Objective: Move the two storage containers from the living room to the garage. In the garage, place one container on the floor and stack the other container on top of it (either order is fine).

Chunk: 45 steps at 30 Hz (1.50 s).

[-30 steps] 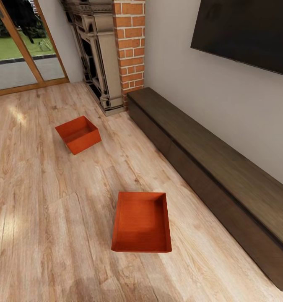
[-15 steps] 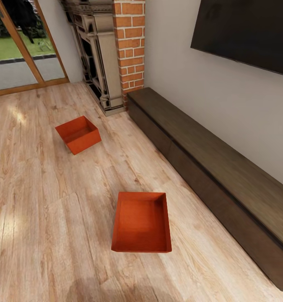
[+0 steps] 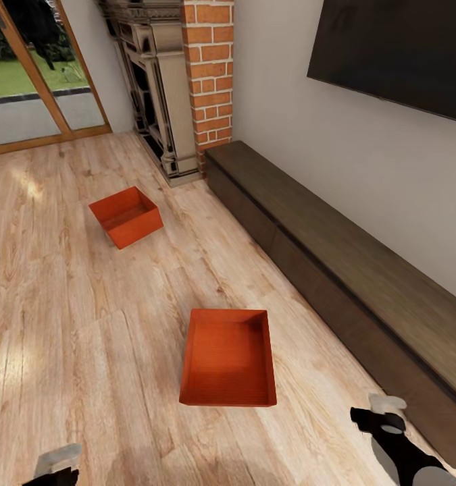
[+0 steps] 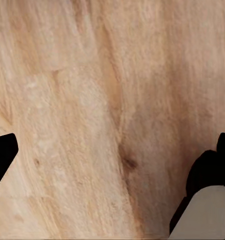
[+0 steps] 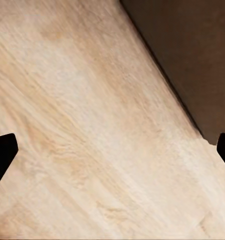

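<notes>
Two orange-red open-top storage containers rest on the light wood planks of the living room. The nearer container (image 3: 228, 358) lies in front of me; the farther container (image 3: 126, 216) sits towards the fireplace. My left gripper (image 3: 55, 464) shows at the head view's bottom left, well short of the nearer bin. My right gripper (image 3: 380, 413) hovers at the bottom right, to the right of that bin near the bench. Both wrist views look at bare planks, with the left gripper (image 4: 112, 160) and the right gripper (image 5: 112, 150) open and holding nothing. The garage and its floor are out of view.
A long dark low bench (image 3: 336, 263) runs along the right wall under a black TV (image 3: 396, 54). A brick chimney (image 3: 211, 74) and ornate fireplace (image 3: 153, 88) stand at the back, with a glass door (image 3: 32, 81) at back left. Open wood floor (image 3: 59, 324) lies to the left.
Both grippers have come up into the bottom corners of the head view. The two containers have not moved.
</notes>
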Available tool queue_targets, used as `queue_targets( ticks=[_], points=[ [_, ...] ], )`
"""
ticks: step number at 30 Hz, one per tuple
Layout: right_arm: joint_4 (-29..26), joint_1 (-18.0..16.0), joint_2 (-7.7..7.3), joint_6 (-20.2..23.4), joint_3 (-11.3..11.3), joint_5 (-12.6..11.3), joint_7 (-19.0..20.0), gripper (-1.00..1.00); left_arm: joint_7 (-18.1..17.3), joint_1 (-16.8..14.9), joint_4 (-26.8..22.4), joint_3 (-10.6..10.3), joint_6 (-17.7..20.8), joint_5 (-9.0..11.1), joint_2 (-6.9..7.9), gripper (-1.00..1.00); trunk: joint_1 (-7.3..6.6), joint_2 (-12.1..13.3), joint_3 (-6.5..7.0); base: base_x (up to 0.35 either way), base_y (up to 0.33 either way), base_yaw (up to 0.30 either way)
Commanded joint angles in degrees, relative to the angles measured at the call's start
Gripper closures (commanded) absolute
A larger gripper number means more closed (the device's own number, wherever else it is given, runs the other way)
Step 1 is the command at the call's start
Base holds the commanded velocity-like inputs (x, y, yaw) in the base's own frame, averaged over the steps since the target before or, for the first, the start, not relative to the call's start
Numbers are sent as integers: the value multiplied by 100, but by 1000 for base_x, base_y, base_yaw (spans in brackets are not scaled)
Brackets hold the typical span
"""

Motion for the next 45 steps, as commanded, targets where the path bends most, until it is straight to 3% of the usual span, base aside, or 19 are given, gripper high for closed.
queue_targets(
  ticks=[1, 2, 5, 6, 7, 9, 10, 11, 12, 13, 14, 15, 18, 22, 45],
  points=[
    [68, -202, 98, -33, -10, -41, -8, -100, 127, -239, 1, 8, 60, 61, -3, -100, -1, -2, -5, 0, 0, 0],
    [215, -586, 296, -115, -12, -33, -19, -100, 272, -704, 71, 4, 146, 54, -62, -100, -1, -2, -5, 0, 0, 0],
    [307, -901, 569, -231, -14, -35, -31, -100, 333, -1129, 137, -3, 256, 25, -212, -100, -1, -2, -5, 0, 0, 0],
    [335, -994, 726, -269, -13, -32, -49, -100, 352, -1309, 160, -5, 286, 13, -334, -100, -1, -2, -5, 0, 0, 0],
    [364, -1095, 1128, -336, -9, -22, -80, -100, 391, -1650, 191, -18, 315, -17, -712, -100, -1, -2, -5, 0, 0, 0],
    [375, -1134, 1531, -440, -7, -15, -95, -100, 497, -1968, 203, -28, 323, -86, -1147, -100, -1, -2, -5, 0, 0, 0],
    [380, -1151, 1854, -559, 3, -12, -101, -100, 703, -2174, 178, -35, 292, -255, -1598, -100, -1, -2, -5, 0, 0, 0],
    [385, -1154, 1978, -593, 12, -11, -103, -100, 790, -2226, 160, -40, 280, -375, -1806, -100, -1, -2, -5, 0, 0, 0],
    [386, -1156, 2031, -605, 17, -11, -103, -100, 822, -2245, 155, -44, 275, -444, -1899, -100, -1, -2, -5, 0, 0, 0],
    [394, -1158, 2149, -627, 25, -11, -104, -100, 885, -2281, 172, -53, 260, -698, -2118, -100, -1, -2, -5, 0, 0, 0],
    [468, -1159, 2239, -628, 41, -7, -99, -100, 934, -2310, 208, -44, 79, -1334, -2332, -100, -1, -2, -5, 0, 0, 0],
    [558, -1160, 2253, -619, 215, 57, -98, -100, 944, -2316, 265, -44, -165, -1709, -2455, -100, -1, -2, -5, 0, 0, 0],
    [627, -1158, 2261, -621, 506, 186, -94, -100, 948, -2318, 342, -41, -334, -2020, -2562, -100, -1, -2, -5, 0, 0, 0],
    [704, -1153, 2261, -665, 648, 235, -80, -100, 950, -2325, 365, -34, -435, -2194, -2594, -100, -1, -2, -5, 0, 0, 0],
    [909, -1151, 2248, -682, 653, 197, -97, -100, 951, -2328, 533, -36, -465, -2209, -2590, -100, -1, -2, -5, 0, 0, 0]
  ],
)
